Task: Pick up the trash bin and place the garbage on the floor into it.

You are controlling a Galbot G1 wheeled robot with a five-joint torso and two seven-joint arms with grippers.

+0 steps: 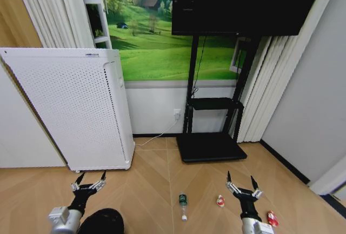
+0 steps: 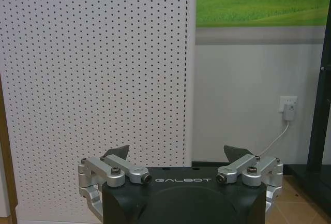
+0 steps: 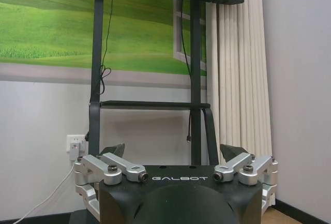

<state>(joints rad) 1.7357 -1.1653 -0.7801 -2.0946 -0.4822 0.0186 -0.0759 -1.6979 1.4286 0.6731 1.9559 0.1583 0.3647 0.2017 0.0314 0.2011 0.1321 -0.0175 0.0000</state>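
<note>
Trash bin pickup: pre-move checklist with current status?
1. Left gripper open, empty: ok.
2. Right gripper open, empty: ok.
3. Trash bin in view: partly, dark rim at the head view's bottom edge beside the left arm; grasp point: cannot tell.
4. Garbage located on the floor: bottle, red-and-white piece, another by the right arm: ok.
5. Left arm clearance: white perforated appliance stands close ahead: cannot tell.
</note>
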